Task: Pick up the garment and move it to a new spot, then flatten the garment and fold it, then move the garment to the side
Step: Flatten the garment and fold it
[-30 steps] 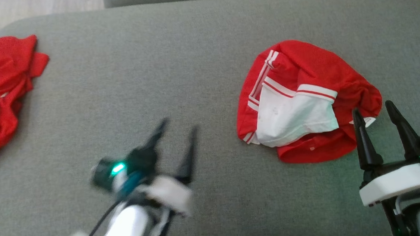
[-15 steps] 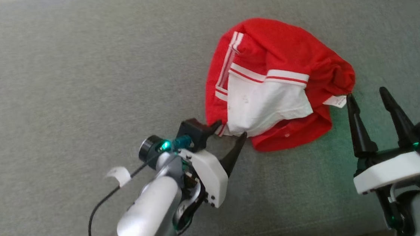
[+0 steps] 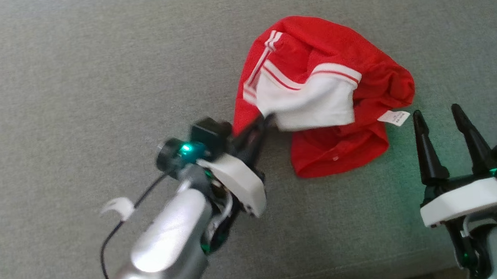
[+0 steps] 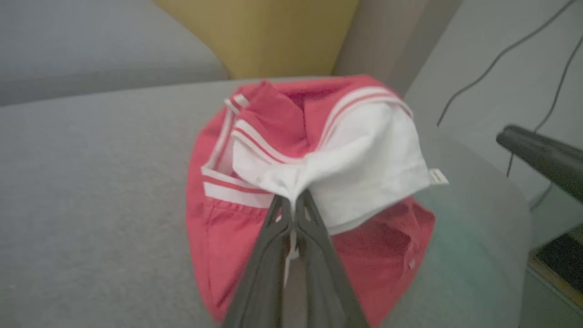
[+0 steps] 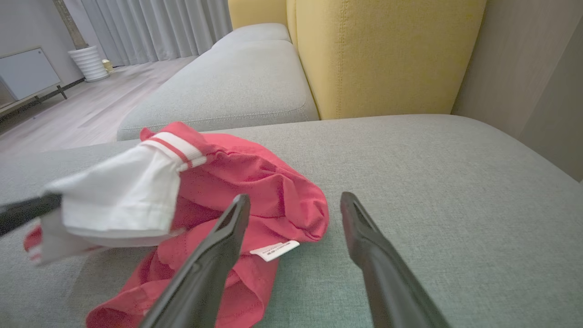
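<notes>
Now | sofa cushion (image 3: pixel 93 80): garment (image 3: pixel 339 48) heaped at 1 o'clock | left end effector (image 3: pixel 261 124): pinched on its white corner at 8 o'clock; thin hold may slip when lifting | right end effector (image 3: pixel 435 111): wide, empty, 4 o'clock

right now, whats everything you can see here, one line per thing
red and white fabric garment: one, red with a white striped panel, crumpled on the cushion, white edge lifted
white care label: one, white, garment's right edge
grey fabric sofa cushion: one, grey, beneath the garment
second grey seat cushion: one, grey, further back
yellow upholstered backrest: one, yellow, behind the cushion
white ribbed pot: one, white, on the wooden floor by the curtains
grey curtains: one set, grey, far back
left gripper: one, dark fingers, shut on the garment's white edge
right gripper: one, dark fingers, open, beside the label
</notes>
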### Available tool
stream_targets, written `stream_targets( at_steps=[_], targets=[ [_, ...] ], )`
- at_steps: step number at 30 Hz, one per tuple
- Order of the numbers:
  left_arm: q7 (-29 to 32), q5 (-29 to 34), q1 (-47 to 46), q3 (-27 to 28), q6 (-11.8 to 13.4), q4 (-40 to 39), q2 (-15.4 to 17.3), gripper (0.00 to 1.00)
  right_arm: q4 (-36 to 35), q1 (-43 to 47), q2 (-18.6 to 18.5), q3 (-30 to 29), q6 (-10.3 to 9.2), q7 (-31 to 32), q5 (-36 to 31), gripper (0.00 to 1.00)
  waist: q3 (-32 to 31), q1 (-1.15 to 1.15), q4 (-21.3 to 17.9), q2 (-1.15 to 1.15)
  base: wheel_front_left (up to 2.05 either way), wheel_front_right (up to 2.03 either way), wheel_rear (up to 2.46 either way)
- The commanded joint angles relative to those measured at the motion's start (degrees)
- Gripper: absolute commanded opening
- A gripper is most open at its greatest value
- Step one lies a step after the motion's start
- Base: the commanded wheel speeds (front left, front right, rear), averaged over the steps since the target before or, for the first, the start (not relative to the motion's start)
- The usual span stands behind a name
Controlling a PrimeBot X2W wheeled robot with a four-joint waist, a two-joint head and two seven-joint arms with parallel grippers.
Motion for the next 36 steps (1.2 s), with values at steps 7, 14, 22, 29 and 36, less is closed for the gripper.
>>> stream_targets(
  at_steps=[7, 14, 22, 29, 36],
  targets=[
    [-1.84, -0.83, 3.87, 9.70, 7.20, -13.73, 8.57, 0.00, -1.14, -0.63, -0.30, -0.51, 0.43, 0.60, 0.54, 1.00, -0.96, 0.00, 2.47, 0.00, 0.00, 0.00, 0.00],
    [0.73, -2.33, 12.17, 15.76, 13.42, -22.88, 15.41, 0.00, -0.43, -0.95, -0.30, -1.40, 0.43, 1.59, 0.28, 1.00, -0.88, 0.00, 3.78, 0.00, 0.00, 0.00, 0.00],
    [0.91, -4.62, 21.46, 19.85, 18.49, -24.62, 17.54, 0.00, 0.04, -1.45, -0.30, -2.07, 0.43, 1.75, 0.16, 1.00, -0.50, 0.00, 4.30, 0.00, 0.00, 0.00, 0.00],
    [-0.53, -6.99, 22.61, 18.72, 16.72, -20.05, 14.88, 1.00, 0.22, -1.87, -0.30, -2.59, 0.43, 1.82, -0.26, 1.00, -0.89, 0.00, 4.69, 0.00, 0.00, 0.00, 0.00],
    [-5.94, -3.43, 21.13, 16.82, 16.61, -18.99, 13.05, 1.00, -0.51, -1.99, -0.30, -1.53, 0.43, 1.57, -1.65, 1.00, -3.09, 0.00, 5.07, 0.00, 0.00, 0.00, 0.00]
  ],
)
